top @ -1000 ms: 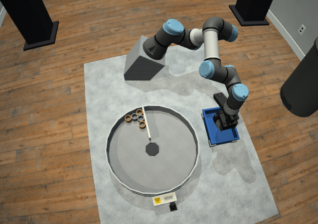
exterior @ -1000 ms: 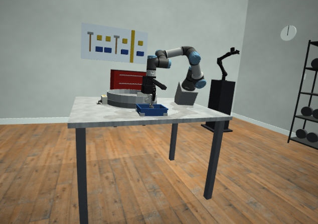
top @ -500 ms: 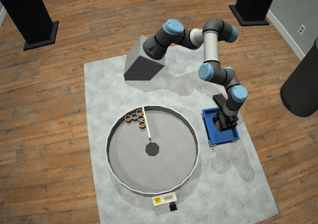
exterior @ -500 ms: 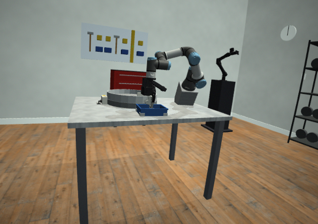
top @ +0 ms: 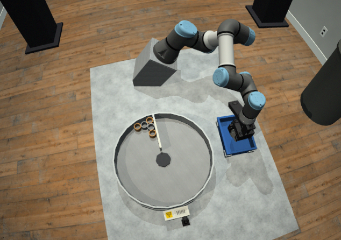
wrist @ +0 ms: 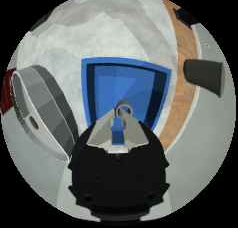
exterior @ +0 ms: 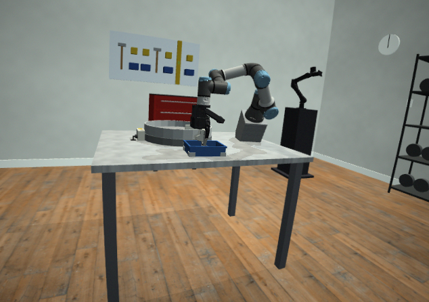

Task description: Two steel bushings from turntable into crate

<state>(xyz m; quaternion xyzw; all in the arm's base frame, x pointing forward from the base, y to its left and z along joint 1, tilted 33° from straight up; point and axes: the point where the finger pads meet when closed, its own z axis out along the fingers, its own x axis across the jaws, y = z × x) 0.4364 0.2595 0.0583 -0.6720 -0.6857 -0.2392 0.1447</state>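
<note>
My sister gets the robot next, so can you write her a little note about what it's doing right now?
Pincer: shut on a steel bushing, held over the blue crate.
Turntable: two steel bushings and three orange ones sit bunched beside the white divider bar.
Done: none visible in the crate yet.
Left: drop this one, then fetch one more steel bushing; leave the rest.

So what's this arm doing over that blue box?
The arm's hand is shut on a grey steel bushing and holds it over the blue crate, which looks to have no bushing in it yet. Five more, three copper-coloured and two grey, sit clustered on the turntable by its white divider.
</note>
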